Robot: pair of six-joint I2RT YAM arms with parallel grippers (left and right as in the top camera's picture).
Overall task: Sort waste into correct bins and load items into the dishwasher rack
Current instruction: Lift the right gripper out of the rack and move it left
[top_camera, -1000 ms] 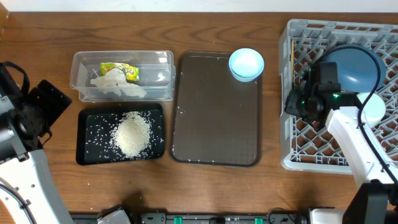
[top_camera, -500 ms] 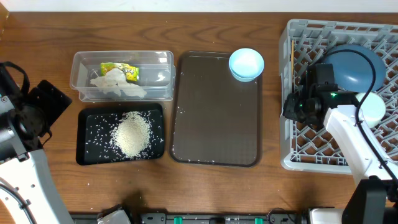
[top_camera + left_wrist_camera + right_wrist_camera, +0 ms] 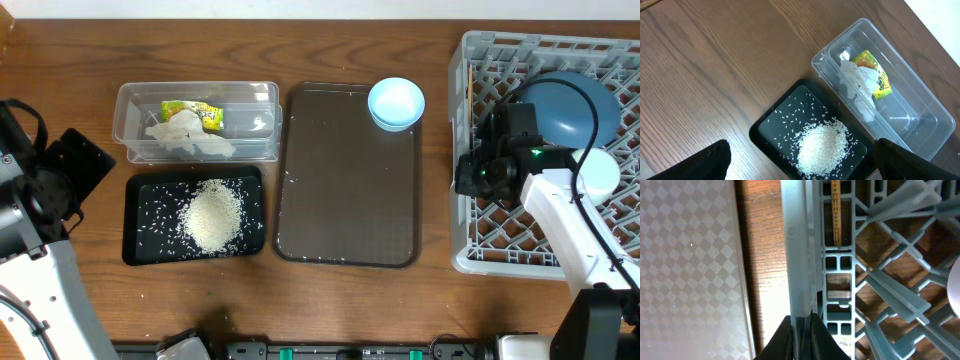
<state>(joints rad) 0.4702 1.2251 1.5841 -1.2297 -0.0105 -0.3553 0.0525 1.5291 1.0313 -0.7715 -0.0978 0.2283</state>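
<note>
Worktop (image 3: pixel 440 300): brown wood carrying everything. Its near edge runs out of the overhead view.
Dishwasher rack (image 3: pixel 500 258): grey lattice crate, gripped at its left wall by the right hand (image 3: pixel 801 317). The frame cuts off its outer side.
Serving tray (image 3: pixel 348 180): brown, lying just past the right hand's fingertips across a narrow strip of worktop.
Dark blue dish (image 3: pixel 570 110): in the rack behind the right hand. The arm and a black cable cover part of it.
Clear tub (image 3: pixel 255 105): beyond the black tray as seen from the left hand (image 3: pixel 802 145). The wrist view shows every corner.
Black tray (image 3: pixel 145 195): below and between the left hand's fingers. The wrist view cuts off its near end.
Left hand: fingers spread wide and holding nothing. Only two dark, blurred tips show.
Right hand: fingers drawn close, clamped on the rim of the rack's wall. Only the tips are in view.
Light blue bowl (image 3: pixel 396 103): on a far corner of the serving tray, well apart from the right hand.
Pale round item (image 3: pixel 600 172): in the rack behind the right wrist, half hidden by the arm. Whether it is a bowl or a cup cannot be told.
Rice (image 3: pixel 212 215): heaped in the black tray, with stray grains around it.
Tissue (image 3: pixel 190 138): crumpled in the tub.
Wrapper (image 3: pixel 195 112): green and yellow, touching the tissue. Its print is unreadable.
Wooden stick (image 3: pixel 836 210): in the rack just ahead of the right hand. Its top end is cut off in the wrist view.
</note>
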